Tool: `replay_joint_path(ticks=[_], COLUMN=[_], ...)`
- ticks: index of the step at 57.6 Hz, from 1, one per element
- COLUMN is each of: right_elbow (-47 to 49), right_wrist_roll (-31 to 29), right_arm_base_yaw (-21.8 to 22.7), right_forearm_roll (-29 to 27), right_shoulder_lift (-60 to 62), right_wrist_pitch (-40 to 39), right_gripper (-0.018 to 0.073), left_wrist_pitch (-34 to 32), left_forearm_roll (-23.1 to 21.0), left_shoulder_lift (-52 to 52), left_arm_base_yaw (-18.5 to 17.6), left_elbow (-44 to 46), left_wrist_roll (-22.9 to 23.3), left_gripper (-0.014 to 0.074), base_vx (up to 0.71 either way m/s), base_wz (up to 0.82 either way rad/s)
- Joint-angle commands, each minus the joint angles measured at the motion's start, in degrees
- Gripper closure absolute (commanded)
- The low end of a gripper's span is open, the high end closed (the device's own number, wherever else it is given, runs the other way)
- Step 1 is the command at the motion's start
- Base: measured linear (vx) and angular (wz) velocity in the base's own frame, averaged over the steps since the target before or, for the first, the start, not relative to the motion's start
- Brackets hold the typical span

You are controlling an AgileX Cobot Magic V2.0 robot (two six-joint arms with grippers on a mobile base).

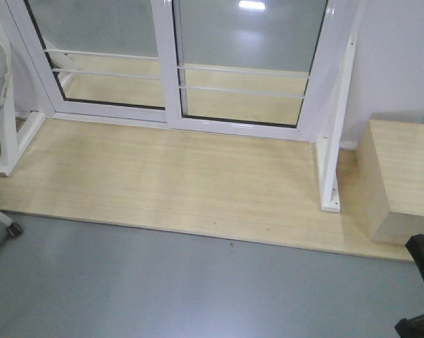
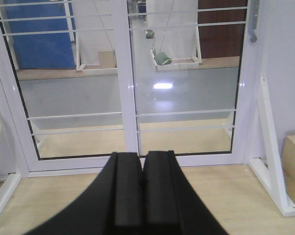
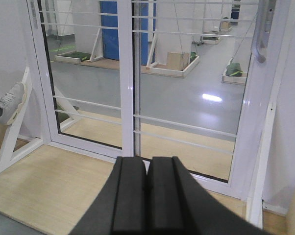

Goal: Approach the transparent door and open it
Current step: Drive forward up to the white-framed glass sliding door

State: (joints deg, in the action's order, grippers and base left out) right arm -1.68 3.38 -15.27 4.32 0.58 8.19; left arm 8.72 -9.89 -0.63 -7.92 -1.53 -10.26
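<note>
Glass in a white frame is what we have to shift: the door (image 3: 186, 93) is the right-hand one of two panels standing side by side at the far edge of a pale wooden platform (image 1: 163, 183). A strip of grey floor (image 1: 163, 282) lies between us and that platform, so we judge the approach unfinished. The left panel (image 3: 84, 73) shows a grey handle-like fitting high on its left stile. The handle (image 3: 259, 36), a curved grey bar, sits high on the door's right stile, and only its lower end shows in the wrist views. We expect the door to be heavy and rigid, sliding sideways on its track rather than swinging. The pane itself looks slick and breakable, with nothing on it to grip. The thin white bars (image 3: 186, 128) across it seem too slight to pull on. The handle is the place to take hold, hooked or clasped and drawn leftward along the track. A steady pull should suit it better than a jerk. The left gripper (image 2: 142, 156) has its jaws pressed together with nothing between them, and the right gripper (image 3: 147, 160) is the same, closed and empty. Both are low and well apart from the handle. The right one, being on the handle's side, looks the better candidate. A slanted white brace (image 1: 335, 141) and a wooden box (image 1: 398, 176) stand near that edge and may crowd the reach.
</note>
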Motion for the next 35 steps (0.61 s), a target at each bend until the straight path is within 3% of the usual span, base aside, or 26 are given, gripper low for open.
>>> replay_joint_path(ticks=[1, 35], right_elbow=[-0.8, -0.8], right_wrist_roll=[-0.4, -0.4], right_arm_base_yaw=[0.3, 0.3], right_forearm_roll=[0.3, 0.3], right_shoulder_lift=[0.8, 0.8], right_wrist_pitch=[-4.6, -4.6], right_gripper=[0.0559, 0.0559], left_wrist_pitch=[-4.8, -4.8], left_forearm_roll=[-0.2, -0.2], left_shoulder_lift=[-0.7, -0.7], left_arm_base_yaw=[0.0, 0.0], left_elbow=[-1.6, -1.6], left_wrist_roll=[0.3, 0.3], left_gripper=[0.0602, 0.0602], base_vx=[0.49, 0.48], base_wz=[0.22, 0.02])
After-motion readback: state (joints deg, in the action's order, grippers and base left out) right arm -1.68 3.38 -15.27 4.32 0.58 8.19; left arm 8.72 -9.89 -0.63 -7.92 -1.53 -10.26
